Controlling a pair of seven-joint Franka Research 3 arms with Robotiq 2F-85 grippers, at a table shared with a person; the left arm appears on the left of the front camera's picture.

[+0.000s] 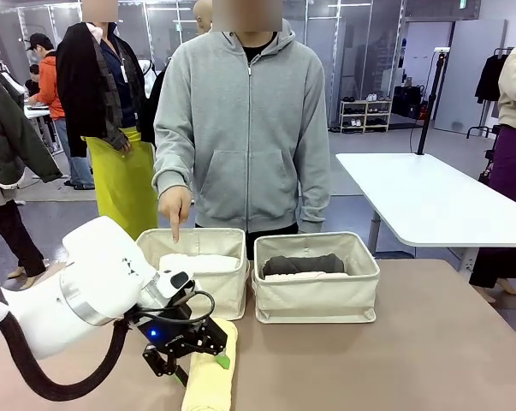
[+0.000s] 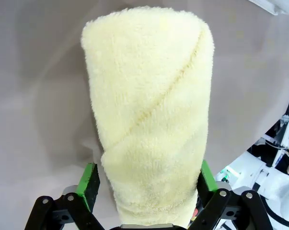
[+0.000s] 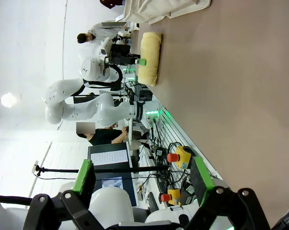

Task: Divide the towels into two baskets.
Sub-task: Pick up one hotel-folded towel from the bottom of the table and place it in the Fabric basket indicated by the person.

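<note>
pale yellow towel roll (image 2: pixel 149 120) lying on the table (image 1: pixel 394 360) before the left basket (image 1: pixel 198 278), straddled by the left gripper (image 2: pixel 146 184) with jaws released; right gripper (image 3: pixel 142 184) released, empty; person's hand (image 1: pixel 175 208) pointing into the left basket.

Pale yellow towel (image 2: pixel 151 120); cream baskets (image 1: pixel 316 295); dark grey towel (image 1: pixel 303 264); green-padded black fingers (image 2: pixel 90 184).
</note>
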